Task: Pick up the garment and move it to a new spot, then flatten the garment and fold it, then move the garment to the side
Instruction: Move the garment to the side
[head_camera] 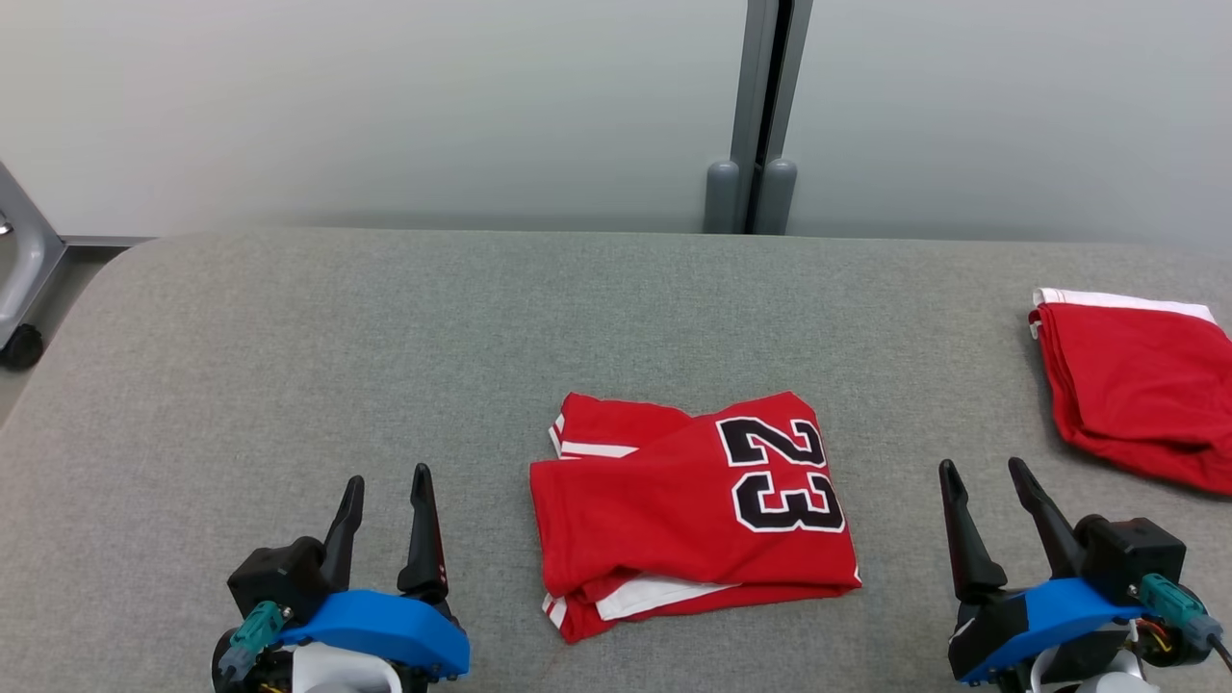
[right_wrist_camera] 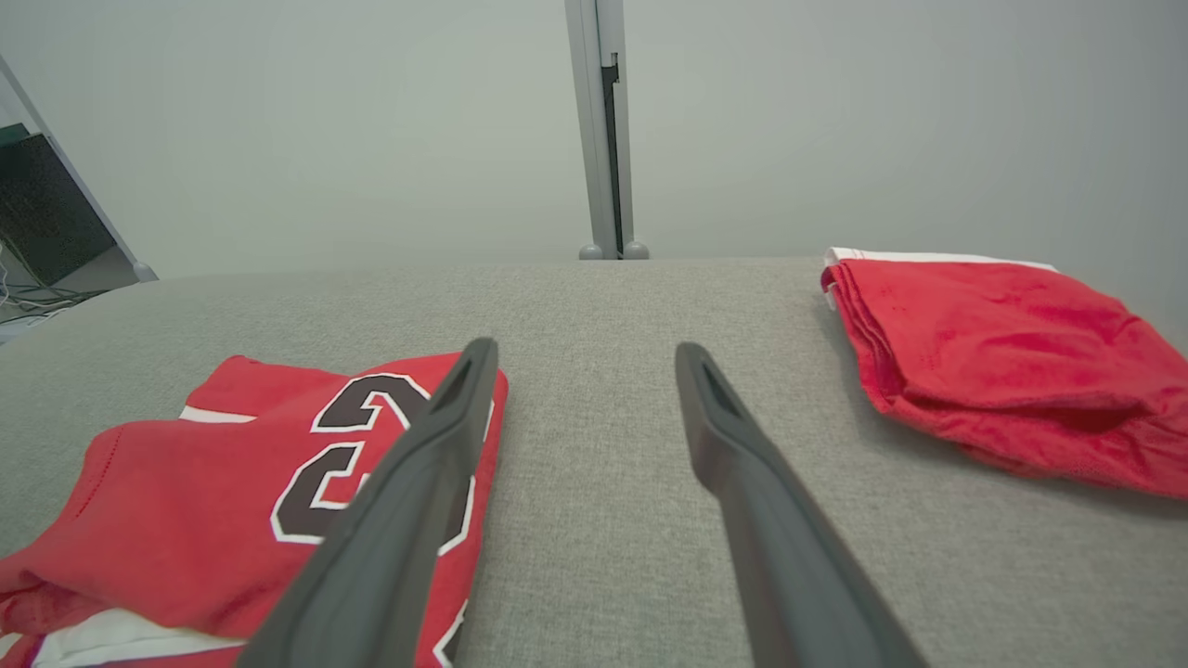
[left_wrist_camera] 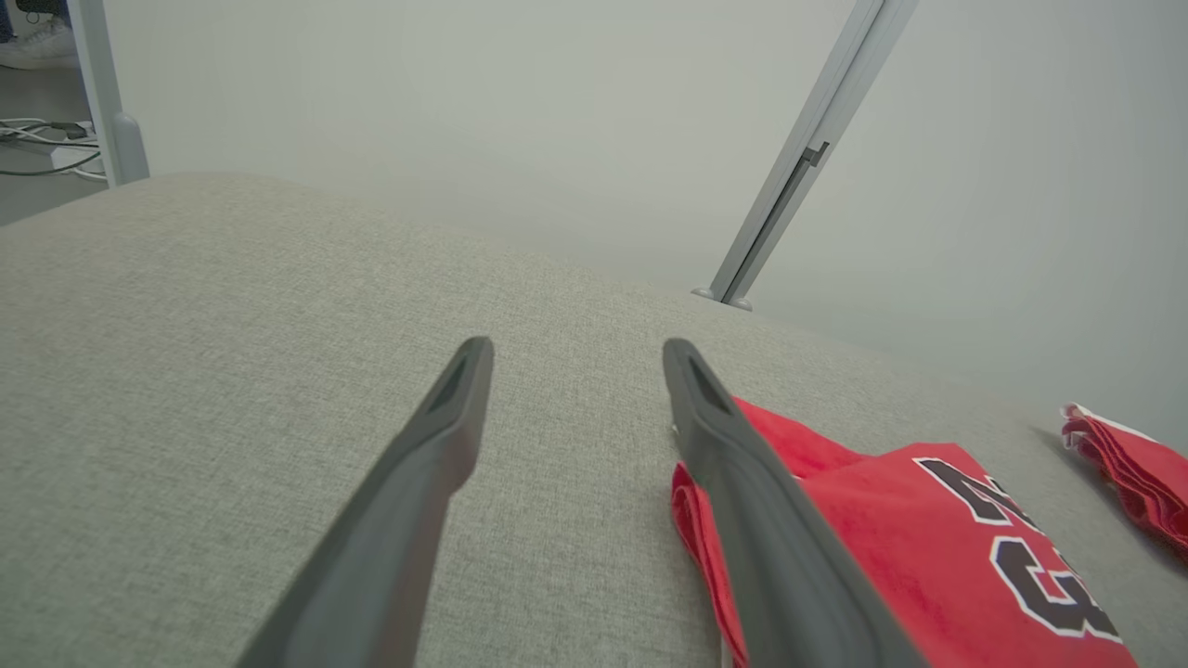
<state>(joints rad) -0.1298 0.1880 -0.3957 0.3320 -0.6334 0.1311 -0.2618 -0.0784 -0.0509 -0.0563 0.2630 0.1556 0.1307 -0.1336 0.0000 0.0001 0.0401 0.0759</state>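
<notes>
Found garment [head_camera: 693, 510] at 3 o'clock from left gripper [head_camera: 388, 476], 9 o'clock from right gripper [head_camera: 983, 466]; both parted, empty, about equally near.

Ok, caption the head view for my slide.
Folded red 23 jersey lies between open left claw and open right claw; second red garment far right.

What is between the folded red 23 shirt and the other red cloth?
Bare grey woven tabletop separates the folded red 23 shirt and plain red cloth in head view; the right gripper sits nearby.
</notes>
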